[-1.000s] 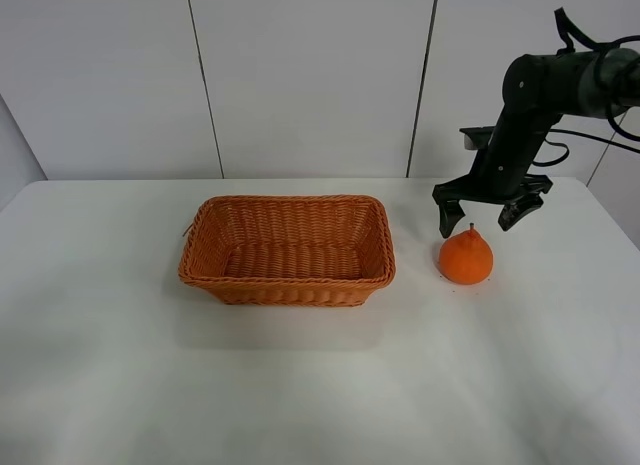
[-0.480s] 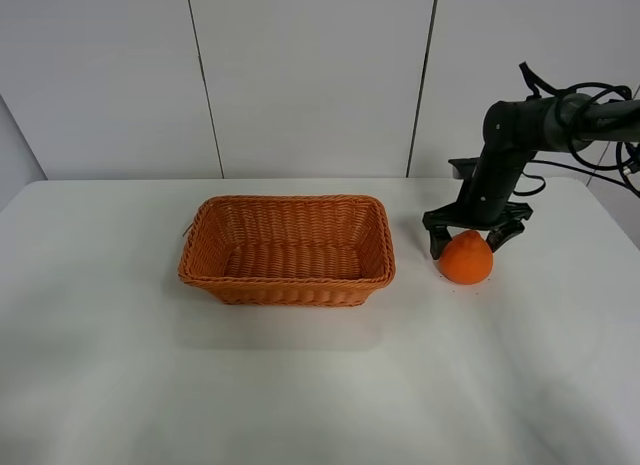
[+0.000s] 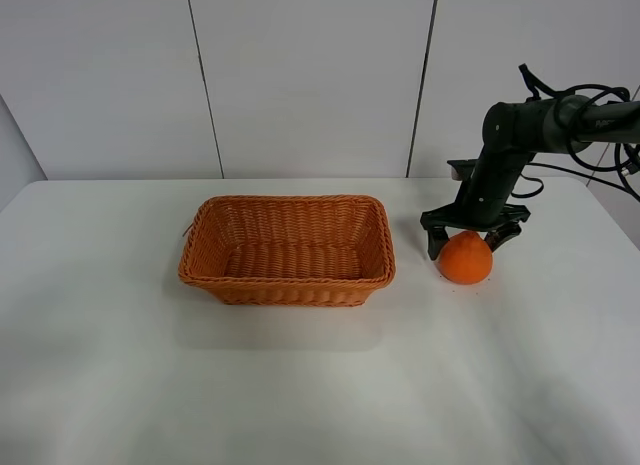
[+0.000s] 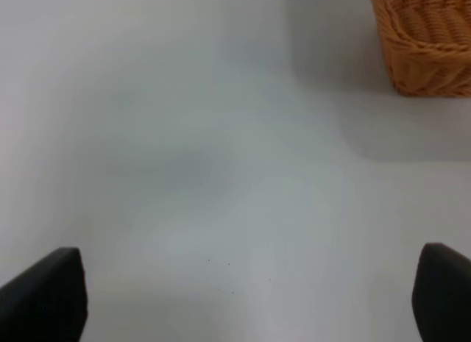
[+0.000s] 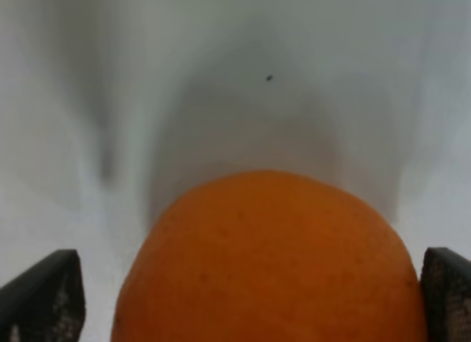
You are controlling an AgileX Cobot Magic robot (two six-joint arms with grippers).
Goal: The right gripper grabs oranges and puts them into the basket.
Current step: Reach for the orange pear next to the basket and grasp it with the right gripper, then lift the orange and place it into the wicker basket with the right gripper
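1. Your right gripper (image 3: 466, 247) sits right of centre in the high view. Its jaws are spread wide to either side of the orange (image 3: 465, 262) and have not clamped it.
2. The orange rests on the table (image 3: 320, 385), just right of the basket (image 3: 290, 290) and clear of it.
3. Expect a light, firm fruit with slight give. Its rounded skin may roll or slip, so squeeze gently.
4. Grip across its broad middle, not near the narrower top.
5. Your left gripper (image 4: 250, 294) is spread wide, holding nothing.

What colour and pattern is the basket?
The basket is orange-brown woven wicker, the same colour all over. It shows best in the exterior high view.
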